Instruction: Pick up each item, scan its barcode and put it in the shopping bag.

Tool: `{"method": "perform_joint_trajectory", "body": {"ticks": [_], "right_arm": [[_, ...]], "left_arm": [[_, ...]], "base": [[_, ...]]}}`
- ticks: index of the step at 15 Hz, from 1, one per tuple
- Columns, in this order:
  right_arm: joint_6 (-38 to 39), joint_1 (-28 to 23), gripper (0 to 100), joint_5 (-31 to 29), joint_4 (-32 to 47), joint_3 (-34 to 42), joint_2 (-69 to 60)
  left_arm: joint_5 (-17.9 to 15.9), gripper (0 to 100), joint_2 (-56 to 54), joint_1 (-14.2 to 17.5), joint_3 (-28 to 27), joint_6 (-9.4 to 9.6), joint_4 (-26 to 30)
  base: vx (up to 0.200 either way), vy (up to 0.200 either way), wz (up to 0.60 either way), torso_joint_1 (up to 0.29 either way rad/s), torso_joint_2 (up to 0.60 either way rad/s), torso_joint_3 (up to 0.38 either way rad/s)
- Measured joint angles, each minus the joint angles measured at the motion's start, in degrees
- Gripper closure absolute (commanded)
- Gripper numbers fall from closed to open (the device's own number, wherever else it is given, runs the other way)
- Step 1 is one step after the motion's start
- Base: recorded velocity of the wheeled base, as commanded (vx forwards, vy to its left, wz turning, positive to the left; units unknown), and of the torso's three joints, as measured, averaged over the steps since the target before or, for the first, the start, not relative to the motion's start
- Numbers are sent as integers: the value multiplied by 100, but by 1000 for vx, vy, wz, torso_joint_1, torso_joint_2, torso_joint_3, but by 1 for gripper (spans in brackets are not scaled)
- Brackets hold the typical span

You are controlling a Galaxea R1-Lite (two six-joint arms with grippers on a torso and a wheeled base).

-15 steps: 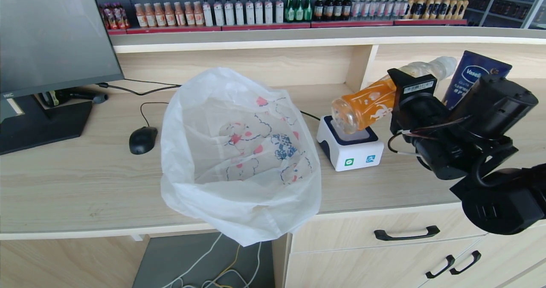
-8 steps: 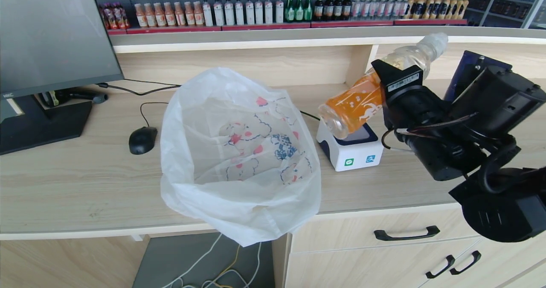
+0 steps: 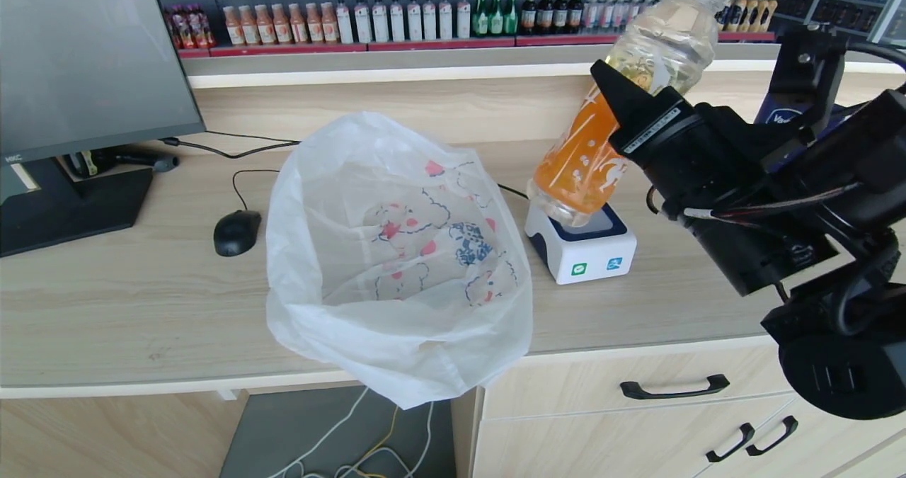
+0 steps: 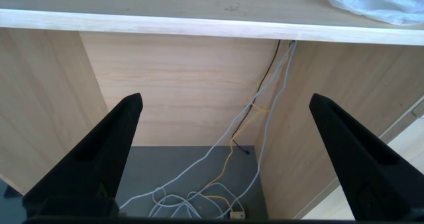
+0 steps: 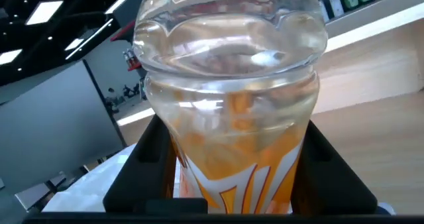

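Right gripper point(image 3: 624, 104) is clamped around the orange bottle point(image 3: 587, 159) at mid-body; bottle tilted, base just above the scanner point(image 3: 587, 253), probably to present its barcode; shopping bag point(image 3: 396, 272) stands open just left of the scanner, ready for deposit; left gripper point(image 4: 225, 151), lower than the scanner, fingers spread wide, empty.

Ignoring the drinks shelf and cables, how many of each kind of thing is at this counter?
Bottle, held by the right gripper: 1
Blue tube: 1
Bag: 1
Scanner: 1
Mouse: 1
Monitor: 1
Unclear dark object by the monitor: 1
Total: 7
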Motion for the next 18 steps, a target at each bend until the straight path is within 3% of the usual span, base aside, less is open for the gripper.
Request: {"method": "perform_joint_trajectory", "body": {"ticks": [4, 7, 12, 15, 18], "right_arm": [[-1126, 44, 100, 179, -739, 254, -20], [-2194, 2, 100, 964, -794, 369, -83], [-2493, -138, 100, 969, -946, 435, -116], [-2433, -194, 100, 970, -935, 516, -116], [-2356, -265, 100, 964, -976, 505, -107]], "left_arm": [[-2, 0, 0, 0, 0, 2, 0], [0, 0, 0, -5, 0, 23, 0], [0, 0, 0, -5, 0, 17, 0], [0, 0, 0, -5, 0, 21, 0], [0, 0, 0, 0, 0, 17, 0]], "base": [[0, 0, 0, 0, 0, 0], [0, 0, 0, 0, 0, 0], [0, 0, 0, 0, 0, 0], [-200, 0, 0, 4, 5, 1], [0, 0, 0, 0, 0, 0]]}}
